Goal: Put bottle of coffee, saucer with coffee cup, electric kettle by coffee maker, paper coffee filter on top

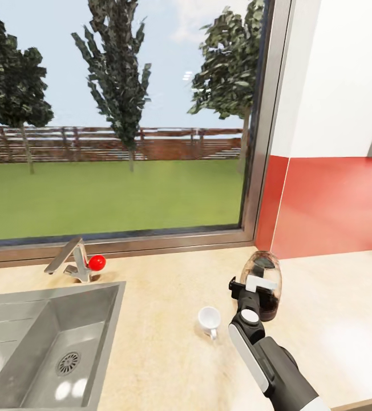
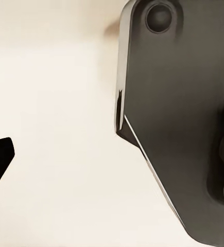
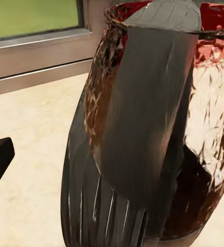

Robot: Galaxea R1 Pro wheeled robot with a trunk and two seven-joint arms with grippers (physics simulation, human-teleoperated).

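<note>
Pale wood tabletop (image 1: 169, 342) carries the kettle (image 1: 264, 283) near its back edge, right gripper (image 1: 247, 287) at its handle, closure unclear. Cup (image 1: 209, 319) sits without a saucer; most remains.

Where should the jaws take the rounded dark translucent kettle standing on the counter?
Probably by the black handle of the rounded dark translucent kettle. It runs as a flat upright strap down the side facing the robot, slimmer than the bulging body. Come in level from the robot's side, along the line of the right gripper, and close across the strap.
</note>
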